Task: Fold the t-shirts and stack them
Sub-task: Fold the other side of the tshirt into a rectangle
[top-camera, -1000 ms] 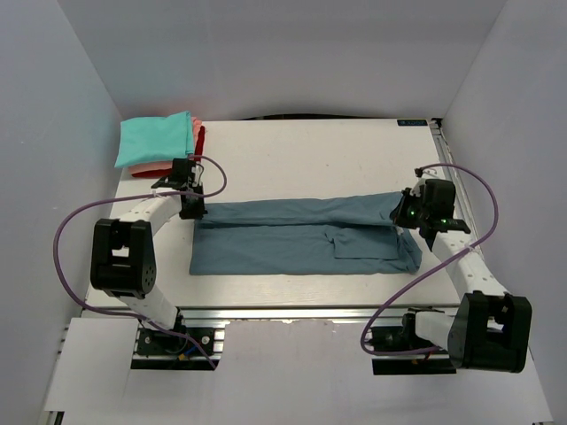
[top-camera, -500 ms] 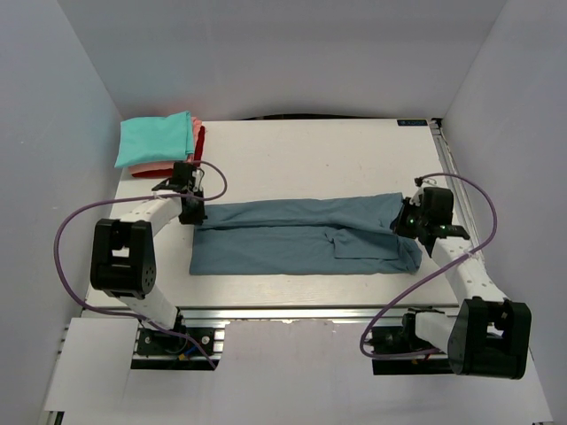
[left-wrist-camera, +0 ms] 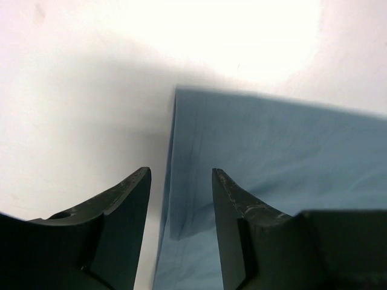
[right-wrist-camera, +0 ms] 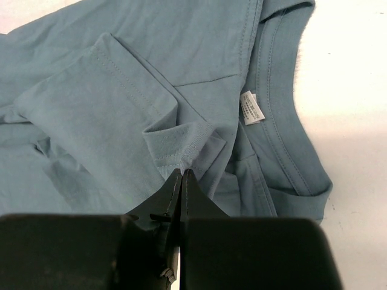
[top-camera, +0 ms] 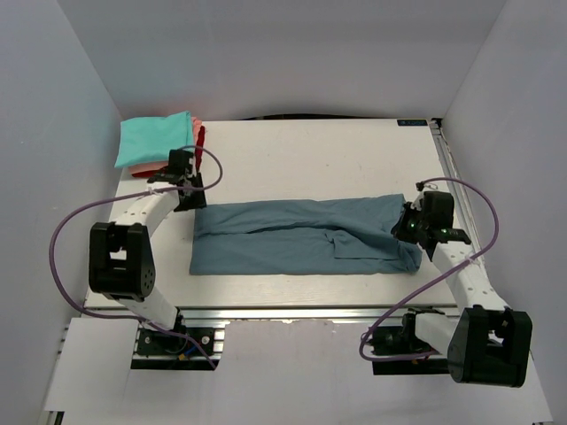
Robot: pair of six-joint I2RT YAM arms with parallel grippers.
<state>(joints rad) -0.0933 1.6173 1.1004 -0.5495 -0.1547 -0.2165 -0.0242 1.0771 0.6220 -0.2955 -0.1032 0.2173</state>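
A large slate-blue t-shirt (top-camera: pixel 292 239) lies folded into a long band across the table's middle. My left gripper (top-camera: pixel 188 190) hovers at its left end, open; in the left wrist view the gripper (left-wrist-camera: pixel 181 171) straddles the shirt's edge (left-wrist-camera: pixel 272 151) with nothing pinched. My right gripper (top-camera: pixel 404 228) is at the shirt's right end. In the right wrist view the gripper (right-wrist-camera: pixel 181 173) is shut on a sleeve hem of the shirt (right-wrist-camera: pixel 91 90), beside the collar and its white neck tag (right-wrist-camera: pixel 252 107). Folded teal (top-camera: pixel 155 140), pink (top-camera: pixel 197 127) and red (top-camera: pixel 201 142) t-shirts are stacked at the back left.
White walls close in the table on three sides. A metal rail (top-camera: pixel 447 168) runs along the right edge. Purple cables (top-camera: pixel 66 230) loop from both arms. Bare white tabletop (top-camera: pixel 319 159) lies behind the blue shirt.
My left gripper has opened, let go of the shirt's left end and drawn back toward the stack. The right gripper has sunk lower with the shirt's right end.
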